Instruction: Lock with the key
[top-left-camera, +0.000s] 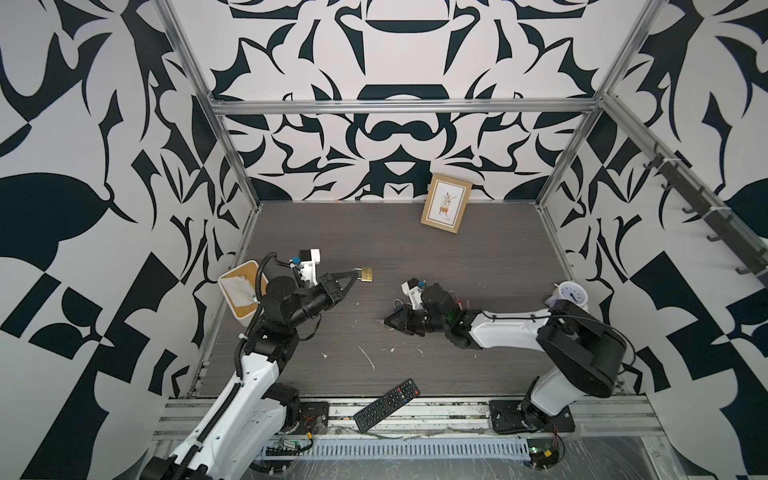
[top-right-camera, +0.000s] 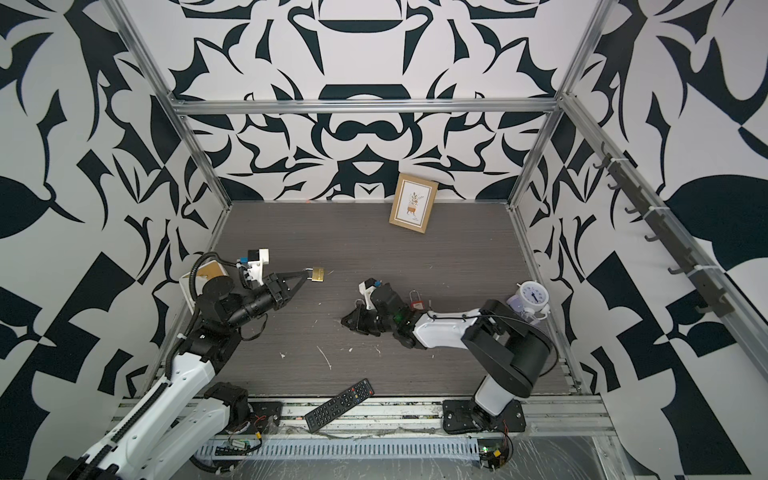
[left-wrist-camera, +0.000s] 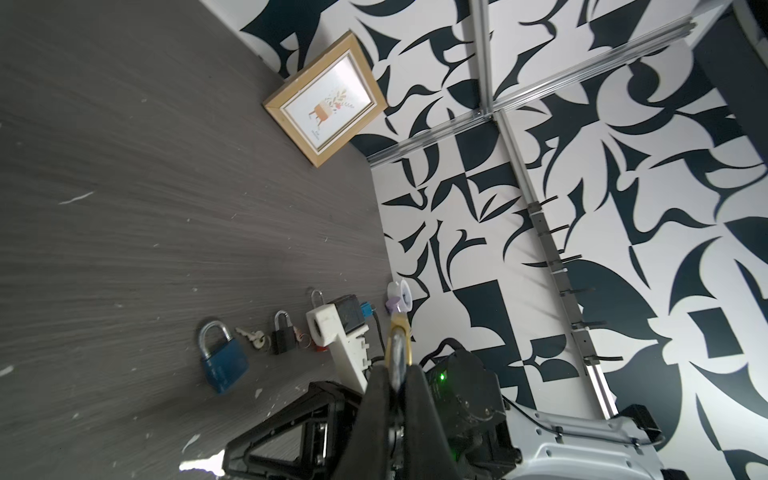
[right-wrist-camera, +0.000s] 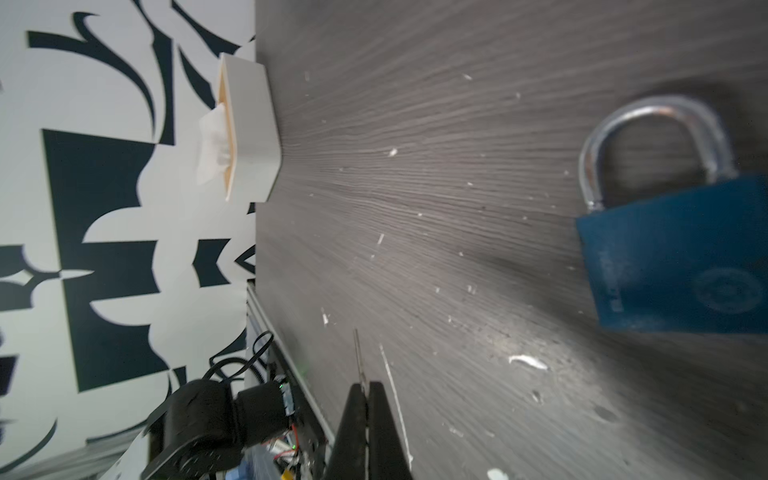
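Metal rail at the grey wood-grain bench's front edge is carrying both my arms. I am pinching the brass padlock (top-left-camera: 366, 274) by its shackle in my left claw (top-left-camera: 354, 276), a little left of the middle, with the body pointing rightward. My right claw (top-left-camera: 388, 322), pressed together on the key (right-wrist-camera: 358, 357), is pointing its blade leftward. The padlock is sitting near, ahead of it and further back.
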